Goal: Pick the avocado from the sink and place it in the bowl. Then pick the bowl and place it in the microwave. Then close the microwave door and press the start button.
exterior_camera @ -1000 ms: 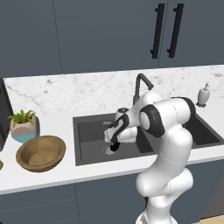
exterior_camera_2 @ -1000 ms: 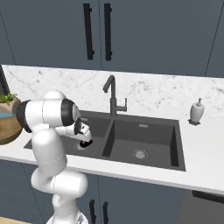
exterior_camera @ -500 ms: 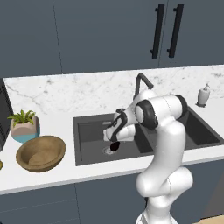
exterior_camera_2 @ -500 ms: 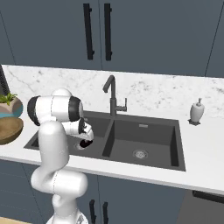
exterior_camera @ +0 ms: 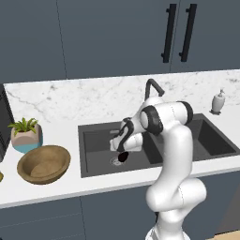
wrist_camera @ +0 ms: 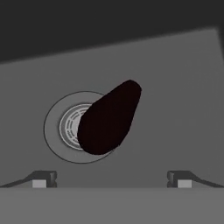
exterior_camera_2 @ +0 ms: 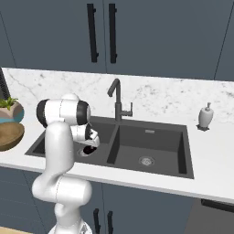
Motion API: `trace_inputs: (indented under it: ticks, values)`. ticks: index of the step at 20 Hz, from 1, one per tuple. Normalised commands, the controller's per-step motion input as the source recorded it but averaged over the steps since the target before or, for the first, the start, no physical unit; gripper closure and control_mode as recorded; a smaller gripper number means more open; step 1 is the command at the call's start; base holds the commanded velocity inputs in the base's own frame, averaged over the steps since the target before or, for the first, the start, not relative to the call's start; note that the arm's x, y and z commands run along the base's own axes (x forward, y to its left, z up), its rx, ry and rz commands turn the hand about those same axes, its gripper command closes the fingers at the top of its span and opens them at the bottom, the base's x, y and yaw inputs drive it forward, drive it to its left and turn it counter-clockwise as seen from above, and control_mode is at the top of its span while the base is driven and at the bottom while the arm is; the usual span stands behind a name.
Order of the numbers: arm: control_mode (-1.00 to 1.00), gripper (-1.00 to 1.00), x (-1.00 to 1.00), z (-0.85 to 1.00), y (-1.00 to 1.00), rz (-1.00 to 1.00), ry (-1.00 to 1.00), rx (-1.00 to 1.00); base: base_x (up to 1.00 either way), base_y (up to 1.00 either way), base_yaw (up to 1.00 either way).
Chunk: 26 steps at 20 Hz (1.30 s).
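The near-black, teardrop-shaped avocado (wrist_camera: 109,120) lies on the round drain (wrist_camera: 65,127) of the left basin of the dark grey sink (exterior_camera: 96,140). My gripper (wrist_camera: 111,179) hangs just above it, open, with one fingertip on each side and nothing between them. From the base views the gripper (exterior_camera: 121,149) (exterior_camera_2: 91,142) reaches down into that basin right over the avocado (exterior_camera: 123,157) (exterior_camera_2: 89,149). The light-brown wooden bowl (exterior_camera: 44,164) (exterior_camera_2: 9,135) stands on the counter left of the sink. A dark edge of the microwave (exterior_camera: 3,122) shows at the far left.
A potted plant (exterior_camera: 26,135) stands just behind the bowl. The dark gooseneck tap (exterior_camera_2: 117,98) rises behind the sink's divider, close to my arm. A soap dispenser (exterior_camera_2: 205,117) stands on the counter right of the sink. Dark blue cabinets hang above.
My arm's shoulder and elbow have swung a little to the left, while the hand has stayed over the drain and the avocado. The avocado has not moved.
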Motion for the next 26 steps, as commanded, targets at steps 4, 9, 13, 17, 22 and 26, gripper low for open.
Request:
trace_inputs:
  ticks: [4, 9, 13, 17, 22, 26]
  values:
    - [-1.0, -1.0, 0.22, -0.27, 0.0, 0.0, 0.0, 0.0, 0.0, 0.0, 0.0]
    - [-1.0, -1.0, 0.28, -0.17, 0.0, 0.0, 0.0, 0.0, 0.0, 0.0, 0.0]
    - [-1.0, -1.0, 0.2, -0.14, 0.0, -0.01, 0.0, 0.0, 0.0, 0.0, 0.0]
    - [-1.0, -1.0, 0.0, -0.2, 0.0, 0.0, 0.03, 0.0, 0.0, 0.0, 0.0]
    - [-1.0, -1.0, 0.0, -0.18, 0.0, 0.0, 0.04, 0.0, 0.0, 0.0, 0.0]
    - [-1.0, -1.0, 0.0, -0.21, 0.0, 0.0, 0.02, 0.0, 0.0, 0.0, 0.0]
